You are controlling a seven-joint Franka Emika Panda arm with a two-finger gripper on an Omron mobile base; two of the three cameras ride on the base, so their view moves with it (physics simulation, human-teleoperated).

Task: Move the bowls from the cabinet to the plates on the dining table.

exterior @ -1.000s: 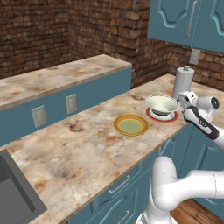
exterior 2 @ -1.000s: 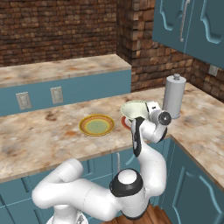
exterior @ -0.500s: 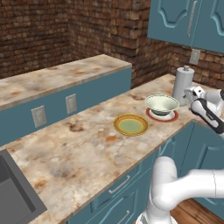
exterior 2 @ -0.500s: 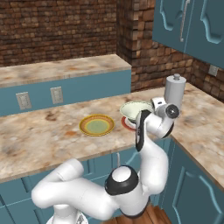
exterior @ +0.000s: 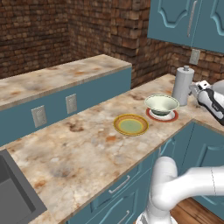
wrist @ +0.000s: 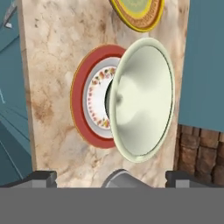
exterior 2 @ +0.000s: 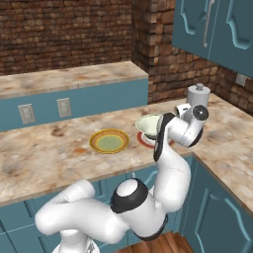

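A glossy pale yellow-green bowl (exterior: 162,103) (exterior 2: 147,123) (wrist: 142,98) sits on the red-rimmed plate (exterior: 150,114) (exterior 2: 143,141) (wrist: 81,105) on the dining table (exterior: 78,148) (exterior 2: 44,158). Just left of it lies the yellow-rimmed plate (exterior: 131,124) (exterior 2: 109,142) (wrist: 138,15), with nothing on it. My gripper (exterior: 197,87) (wrist: 111,178) hangs to the right of the bowl, drawn back from it, open and holding nothing. The teal cabinet (exterior: 177,19) (exterior 2: 217,29) above has its doors shut.
A grey upright canister (exterior: 182,85) (exterior 2: 197,92) stands on the counter right next to my hand, behind the bowl. A sink (exterior: 11,197) is set into the table's near left end. A brick wall and a second raised counter (exterior: 52,78) lie behind.
The hand has drawn back to the right, away from the bowl and toward the canister. The bowl stays on the red-rimmed plate. The jaws stay wide.
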